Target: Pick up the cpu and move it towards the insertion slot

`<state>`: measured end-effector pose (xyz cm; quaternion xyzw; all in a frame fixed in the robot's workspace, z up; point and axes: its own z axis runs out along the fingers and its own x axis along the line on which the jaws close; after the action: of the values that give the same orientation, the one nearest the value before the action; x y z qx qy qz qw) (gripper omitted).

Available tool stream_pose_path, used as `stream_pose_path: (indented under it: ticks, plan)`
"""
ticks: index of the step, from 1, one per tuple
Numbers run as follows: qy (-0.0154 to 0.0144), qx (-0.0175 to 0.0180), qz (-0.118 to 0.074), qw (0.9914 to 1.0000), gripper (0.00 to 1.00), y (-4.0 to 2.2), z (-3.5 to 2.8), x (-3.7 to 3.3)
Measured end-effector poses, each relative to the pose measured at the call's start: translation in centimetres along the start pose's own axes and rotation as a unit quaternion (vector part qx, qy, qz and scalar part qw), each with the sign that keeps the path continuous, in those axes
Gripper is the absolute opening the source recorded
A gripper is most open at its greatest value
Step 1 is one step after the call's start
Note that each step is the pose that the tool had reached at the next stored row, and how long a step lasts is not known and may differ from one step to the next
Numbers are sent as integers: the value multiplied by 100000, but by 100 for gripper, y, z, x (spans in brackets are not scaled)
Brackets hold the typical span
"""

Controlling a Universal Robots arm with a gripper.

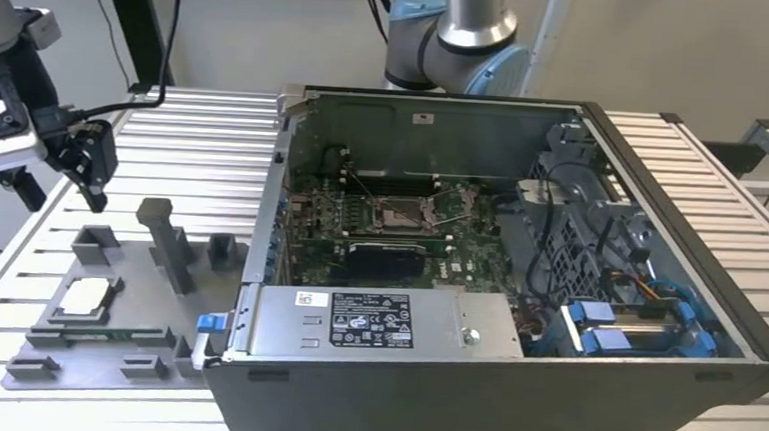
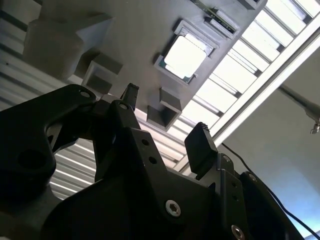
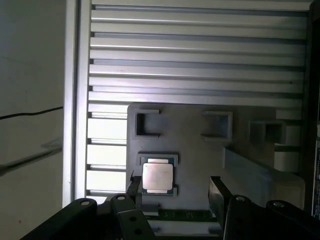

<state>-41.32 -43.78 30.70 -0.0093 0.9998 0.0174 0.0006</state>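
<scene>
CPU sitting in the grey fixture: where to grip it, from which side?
Pinch the small flat square silvery chip by two opposite edges of its thin rim, coming straight down. It lies flat, face up, seated in a pocket of the grey plastic fixture tray, so probably only the top is open. The open hand hangs above.

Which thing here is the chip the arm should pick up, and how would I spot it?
Find the open computer case on the slatted table; on the exterior view's left of it lies a grey fixture plate. The cpu lies flat in a square pocket of that plate. It is the one bright silvery square there, among dull grey plastic blocks.
</scene>
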Motion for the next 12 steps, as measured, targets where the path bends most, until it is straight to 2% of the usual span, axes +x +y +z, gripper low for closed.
stream_pose_path:
  ticks: [12]
  plan:
    - [3,3,3,100000,100,-1,40,0]
